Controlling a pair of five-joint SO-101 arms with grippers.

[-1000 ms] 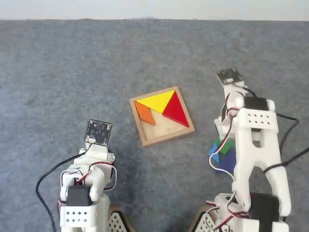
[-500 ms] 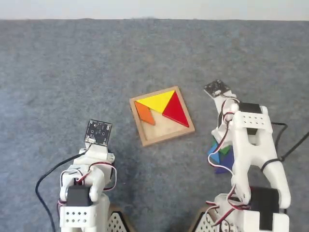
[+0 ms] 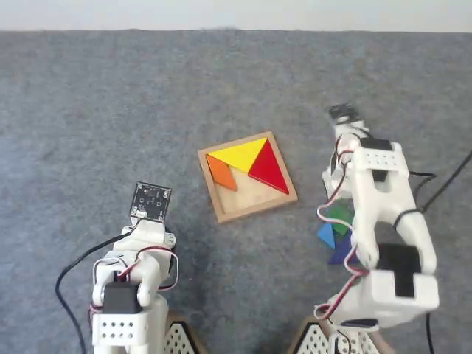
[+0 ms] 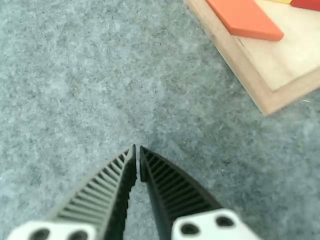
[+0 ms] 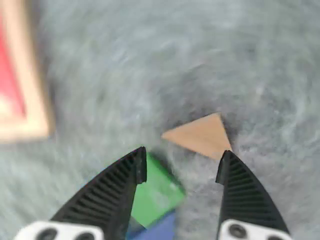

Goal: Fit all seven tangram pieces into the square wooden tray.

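Grey felt [image 3: 110, 96] tabletop. Tray [image 3: 258, 209] mid-table, part filled. Left gripper [image 4: 137, 150] pinched shut, near-left. Right gripper [image 5: 183, 151] spread wide over loose pcs right of tray. Tan triangle [image 5: 200, 135], prob. flat: centre on it, clear of green piece [image 5: 157, 195], then close.

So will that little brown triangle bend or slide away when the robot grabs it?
It probably won't bend: the brown triangle looks like a stiff, flat wooden piece. Lying flat on the fuzzy grey carpet, it shouldn't roll or slide much. Being so thin, it might be tricky for the open right gripper to pinch.
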